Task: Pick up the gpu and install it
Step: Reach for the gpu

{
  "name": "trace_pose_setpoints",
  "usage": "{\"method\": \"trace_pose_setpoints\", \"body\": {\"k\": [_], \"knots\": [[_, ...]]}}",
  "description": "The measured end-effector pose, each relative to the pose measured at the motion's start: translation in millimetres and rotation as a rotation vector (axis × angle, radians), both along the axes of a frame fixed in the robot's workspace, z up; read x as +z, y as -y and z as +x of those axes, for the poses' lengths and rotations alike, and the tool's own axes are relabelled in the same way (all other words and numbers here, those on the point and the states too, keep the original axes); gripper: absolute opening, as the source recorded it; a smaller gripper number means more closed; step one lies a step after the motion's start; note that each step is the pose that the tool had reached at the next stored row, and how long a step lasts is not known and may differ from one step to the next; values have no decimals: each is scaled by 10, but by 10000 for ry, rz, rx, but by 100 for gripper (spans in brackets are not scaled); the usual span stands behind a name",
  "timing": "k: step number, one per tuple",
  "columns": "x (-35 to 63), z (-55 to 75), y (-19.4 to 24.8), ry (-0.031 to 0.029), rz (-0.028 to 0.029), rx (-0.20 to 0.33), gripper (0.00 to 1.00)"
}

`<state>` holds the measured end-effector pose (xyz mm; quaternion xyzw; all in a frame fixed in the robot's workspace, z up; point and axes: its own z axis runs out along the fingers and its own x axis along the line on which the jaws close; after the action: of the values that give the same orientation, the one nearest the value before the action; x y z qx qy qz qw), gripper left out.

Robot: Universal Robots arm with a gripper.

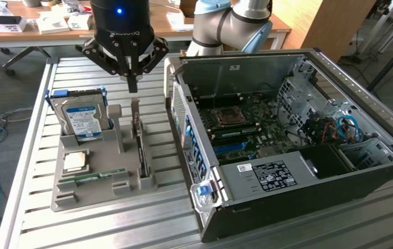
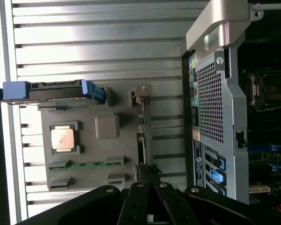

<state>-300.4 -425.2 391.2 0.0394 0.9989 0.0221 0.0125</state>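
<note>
**Claw shut over gpu, card not gripped**

Exterior view, left to right.

- Hard drive (image 1: pixel 82 116) stands upright at the left of the holder (image 1: pixel 103 155). The CPU (image 1: pixel 75 162) lies flat and the RAM stick (image 1: pixel 94 176) stands on edge in front of it.
- The gpu (image 1: pixel 139 140) stands on edge in the holder's right-hand slot. It is not installed.
- The claw (image 1: pixel 132 88) hangs over the card's far end with its fingers clenched together, grasping nothing. A small gap seems to separate the tips from the card's top edge, but I cannot rule out contact.
- The case (image 1: pixel 279 207) lies open on the worktop (image 1: pixel 113 223), just beside the holder on the right.

Risks, as judged:

1. Clenched fingers cannot straddle the board. Any descent like this would press on its top edge, flexing the card or jamming it in the slot.
2. The claw sits over one end rather than the middle. A grip there could let the card pivot or slip when lifted.
3. The case wall is close to the holder. A low sideways carry could knock the card or the claw against the rim.
4. A tilted card would miss the motherboard slot, and forcing it could damage the contacts.
</note>
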Motion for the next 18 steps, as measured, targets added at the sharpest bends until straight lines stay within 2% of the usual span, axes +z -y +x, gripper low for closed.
{"method": "trace_pose_setpoints", "body": {"k": [7, 14, 18], "knots": [[-1, 0, 1, -1, -1, -1, 11], [-77, 0, 5, 0, 0, -1, 11], [-82, 0, 6, 0, 0, -1, 11]]}}
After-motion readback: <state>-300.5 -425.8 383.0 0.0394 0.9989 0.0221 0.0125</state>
